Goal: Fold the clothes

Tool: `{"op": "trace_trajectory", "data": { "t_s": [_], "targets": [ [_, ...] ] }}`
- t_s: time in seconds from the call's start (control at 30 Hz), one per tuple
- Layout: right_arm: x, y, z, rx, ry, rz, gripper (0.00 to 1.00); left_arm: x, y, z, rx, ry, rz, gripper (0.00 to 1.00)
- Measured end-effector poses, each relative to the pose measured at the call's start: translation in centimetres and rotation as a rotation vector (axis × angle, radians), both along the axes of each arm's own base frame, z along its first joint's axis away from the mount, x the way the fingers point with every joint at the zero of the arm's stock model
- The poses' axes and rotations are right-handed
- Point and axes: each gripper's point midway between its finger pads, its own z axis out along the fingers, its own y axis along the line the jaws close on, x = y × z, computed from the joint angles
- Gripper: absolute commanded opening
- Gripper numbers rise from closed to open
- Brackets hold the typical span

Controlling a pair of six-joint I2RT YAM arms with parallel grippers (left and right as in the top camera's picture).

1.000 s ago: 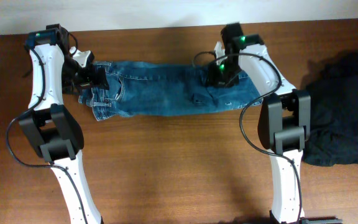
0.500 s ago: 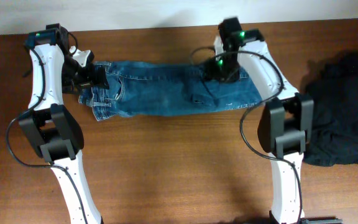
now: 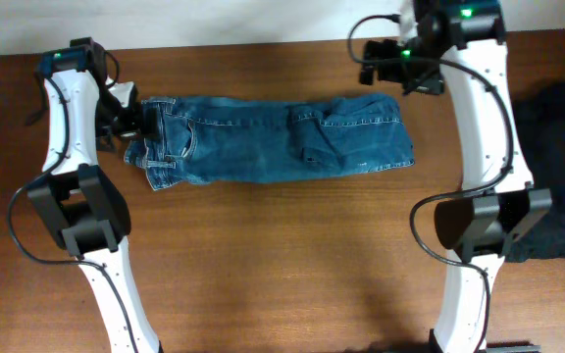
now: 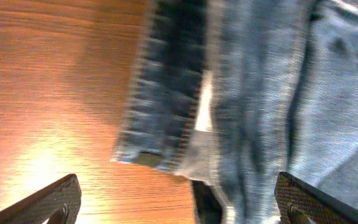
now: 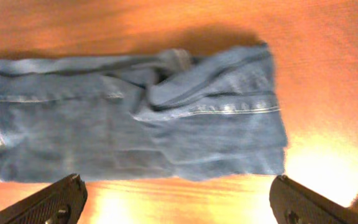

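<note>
From above, the folded jeans point(image 3: 263, 149) lie across the table point(image 3: 282, 260), the left gripper point(image 3: 135, 120) at their waistband end, the right gripper point(image 3: 385, 61) beside the other end. Left wrist view: jaws wide apart over the waistband, holding nothing. Right wrist view: jaws wide apart also, empty, jeans underneath.

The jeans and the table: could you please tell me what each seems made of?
Jeans: blue denim, matte and faded in patches, with pale topstitched seams. Table: wood or wood-look laminate, reddish-brown, streaky grain, soft sheen under the light.
</note>
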Motion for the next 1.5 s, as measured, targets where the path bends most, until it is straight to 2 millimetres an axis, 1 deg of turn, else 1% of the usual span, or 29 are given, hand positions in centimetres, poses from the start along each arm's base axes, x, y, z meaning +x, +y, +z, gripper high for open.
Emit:
{"op": "trace_trajectory", "data": {
  "t_s": [0.1, 0.17, 0.23, 0.3, 0.37, 0.43, 0.47, 0.57, 0.67, 1.1, 1.17, 1.23, 1.27, 1.33, 1.4, 1.43, 1.5],
  "targets": [
    [-0.4, -1.9, -0.4, -0.009, 0.031, -0.039, 0.99, 0.2, 1.5, -0.2, 0.021, -0.010, 0.032, 0.99],
    [-0.5, -2.3, -0.4, -0.012, 0.036, -0.050, 0.99, 0.3, 2.2, -0.7, 0.017, -0.017, 0.041, 0.99],
    [-0.5, -2.3, -0.4, -0.012, 0.036, -0.050, 0.99, 0.2, 2.5, -1.5, -0.003, -0.020, 0.038, 0.99],
    [-0.5, -2.2, -0.4, -0.011, 0.037, -0.048, 0.99, 0.1, 2.3, -2.6, -0.039, -0.021, 0.030, 0.99],
    [-0.6, -2.1, -0.4, -0.011, 0.038, -0.047, 0.99, 0.1, 1.6, -4.2, -0.083, -0.026, 0.015, 0.99],
    [-0.6, -2.2, -0.4, -0.011, 0.038, -0.047, 0.99, 0.2, 0.8, -5.1, -0.132, -0.036, -0.006, 0.99],
    [-0.6, -2.2, -0.4, -0.011, 0.038, -0.047, 0.99, 0.2, 0.3, -5.3, -0.155, -0.045, -0.016, 0.99],
    [-0.6, -2.1, -0.4, -0.012, 0.039, -0.047, 0.99, 0.8, -1.0, -4.9, -0.237, -0.091, -0.038, 0.99],
    [-0.6, -2.1, -0.4, -0.011, 0.039, -0.047, 0.99, 1.0, -1.5, -4.7, -0.276, -0.108, -0.046, 0.99],
    [-0.9, -2.2, -0.5, -0.014, 0.050, -0.043, 0.99, 1.4, -2.3, -4.4, -0.347, -0.141, -0.055, 0.99],
    [-0.9, -2.2, -0.6, -0.015, 0.053, -0.039, 0.99, 1.6, -2.4, -4.4, -0.351, -0.150, -0.058, 0.93],
    [-0.9, -2.2, -0.6, -0.015, 0.053, -0.039, 0.99, 1.7, -2.4, -4.4, -0.352, -0.155, -0.063, 0.89],
    [-1.0, -2.2, -0.6, -0.015, 0.053, -0.039, 0.99, 1.7, -2.4, -4.4, -0.353, -0.155, -0.067, 0.84],
    [-0.9, -2.2, -0.6, -0.015, 0.053, -0.039, 0.99, 1.6, -2.5, -4.5, -0.353, -0.155, -0.071, 0.81],
    [-0.9, -2.2, -0.6, -0.015, 0.053, -0.039, 0.99, 1.5, -2.6, -4.5, -0.362, -0.154, -0.075, 0.72],
    [-0.9, -2.2, -0.6, -0.015, 0.053, -0.039, 0.99, 1.5, -2.7, -4.5, -0.370, -0.157, -0.079, 0.62],
    [-1.0, -2.2, -0.6, -0.015, 0.053, -0.038, 0.99, 1.5, -3.1, -4.4, -0.390, -0.164, -0.093, 0.57]
  ]
}}
